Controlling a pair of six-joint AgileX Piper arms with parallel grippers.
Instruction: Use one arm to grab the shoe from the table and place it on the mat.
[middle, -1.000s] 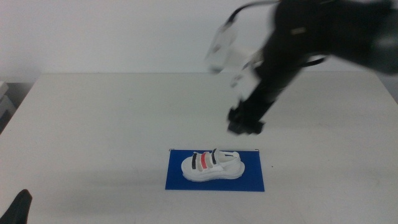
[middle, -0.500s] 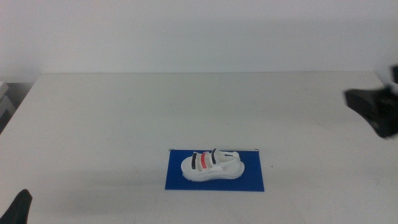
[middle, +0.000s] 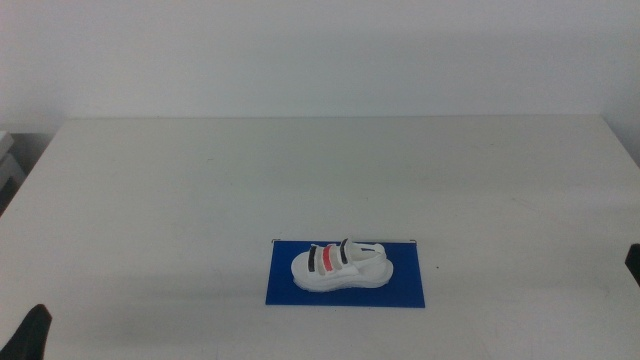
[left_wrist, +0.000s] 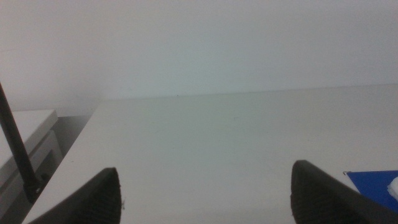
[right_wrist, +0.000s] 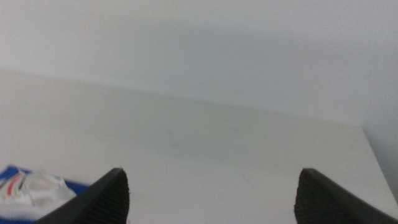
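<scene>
The white shoe (middle: 340, 266) with black, red and white straps lies on the deep-blue mat (middle: 407, 289) at the front middle of the white table (middle: 200, 190). Nothing touches it. My left gripper (left_wrist: 205, 198) waits at the table's front left, seen as a dark tip (middle: 28, 334) in the middle view; its jaws stand wide apart and empty. My right gripper (right_wrist: 212, 196) is at the front right edge (middle: 634, 262), jaws wide apart and empty. The shoe (right_wrist: 28, 190) and mat (right_wrist: 7, 170) show in the right wrist view, and the mat's corner (left_wrist: 373, 180) shows in the left wrist view.
A white wall stands behind the table's far edge. A grey-white cabinet (middle: 10, 160) stands beyond the table's left side and also shows in the left wrist view (left_wrist: 28, 146), with a black cable (left_wrist: 15, 146) in front of it.
The right arm has drawn back from above the mat to the right and up, leaving the middle view except for a sliver at the right edge. The shoe and mat have not moved.
</scene>
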